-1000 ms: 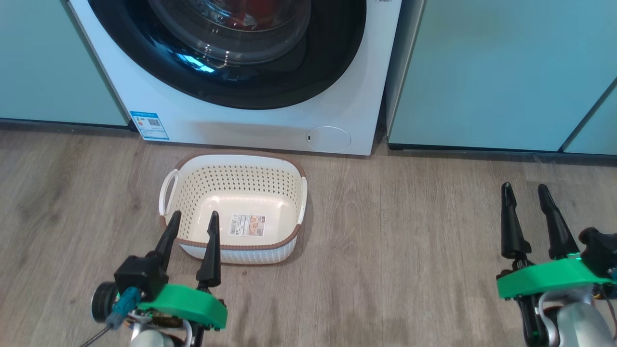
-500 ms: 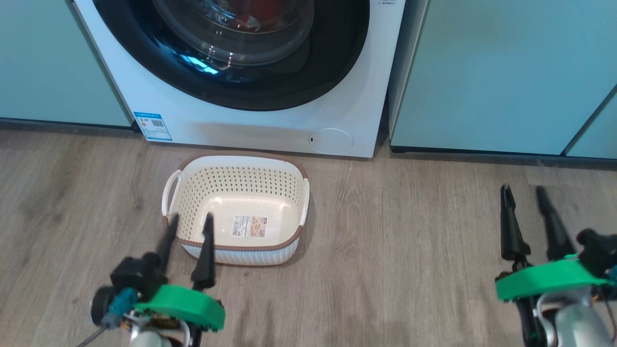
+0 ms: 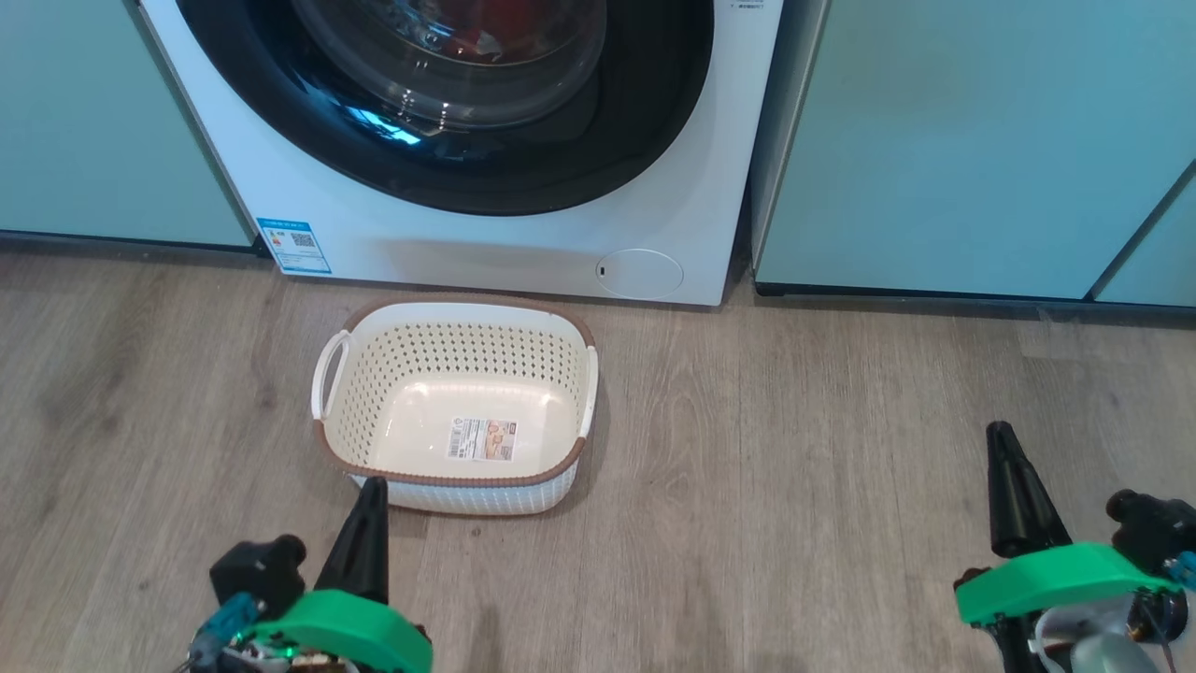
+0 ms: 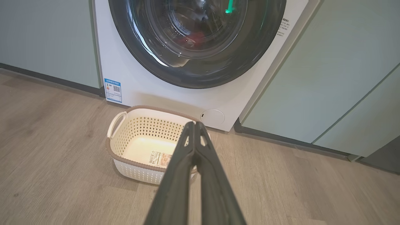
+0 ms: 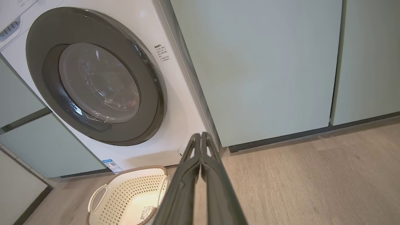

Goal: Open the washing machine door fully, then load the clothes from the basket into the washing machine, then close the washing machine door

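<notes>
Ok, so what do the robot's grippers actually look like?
Both the left gripper and right gripper have long, black, tapering fingers on a bright green curved plastic mount. Behind the left one sit a black block and a teal cable plug; the right wrist is silvery metal.

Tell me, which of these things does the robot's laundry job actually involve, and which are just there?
Part of the job: washing machine; its door, shut; red clothes behind the glass; basket.
Just there: teal cabinets; wooden floor; blue label; round flap.
</notes>
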You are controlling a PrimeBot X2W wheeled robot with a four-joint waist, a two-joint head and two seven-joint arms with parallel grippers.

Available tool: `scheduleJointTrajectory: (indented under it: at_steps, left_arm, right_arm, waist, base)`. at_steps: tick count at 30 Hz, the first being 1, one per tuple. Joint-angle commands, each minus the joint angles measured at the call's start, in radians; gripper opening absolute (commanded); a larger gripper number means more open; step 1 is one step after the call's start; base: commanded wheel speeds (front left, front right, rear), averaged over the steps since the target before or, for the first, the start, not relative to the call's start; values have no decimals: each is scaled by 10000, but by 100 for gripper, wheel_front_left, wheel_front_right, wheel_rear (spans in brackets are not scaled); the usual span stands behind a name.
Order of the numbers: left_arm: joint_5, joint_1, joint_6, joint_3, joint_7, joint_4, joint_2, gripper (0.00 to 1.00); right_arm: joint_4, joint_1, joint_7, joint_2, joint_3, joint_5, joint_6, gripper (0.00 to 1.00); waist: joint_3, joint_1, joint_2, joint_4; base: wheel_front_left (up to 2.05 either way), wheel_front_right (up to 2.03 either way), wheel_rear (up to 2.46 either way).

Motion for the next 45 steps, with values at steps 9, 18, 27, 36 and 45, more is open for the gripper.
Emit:
scheduleJointTrajectory:
  at_steps: [9, 18, 27, 36, 45]
  left_arm:
    - [-1125, -574, -168, 254, 245, -233, 91, 0]
    - [-2125, -667, -283, 412, 479, -183, 123, 0]
    - [-3119, -755, -399, 577, 719, -137, 148, 0]
    - [-3998, -835, -501, 729, 936, -91, 167, 0]
    - [-4980, -926, -616, 904, 1183, -39, 185, 0]
  right_arm:
    - [-329, -473, 317, -66, 13, 1077, 0, 0]
    - [-324, -533, 581, -70, 23, 2026, 0, 0]
    - [-318, -594, 846, -74, 31, 2974, -1, 0]
    - [-312, -649, 1081, -77, 38, 3817, -1, 0]
    - [-305, -711, 1346, -81, 46, 4762, -1, 0]
  waist:
    - [-2, 0, 0, -27]
    - [-4, 0, 0, -54]
    - [-6, 0, 0, -81]
    - [-8, 0, 0, -106]
    - [-10, 0, 0, -133]
  base:
    - [0, 0, 0]
    - [0, 0, 0]
    - [0, 0, 0]
    - [0, 0, 0]
    - [0, 0, 0]
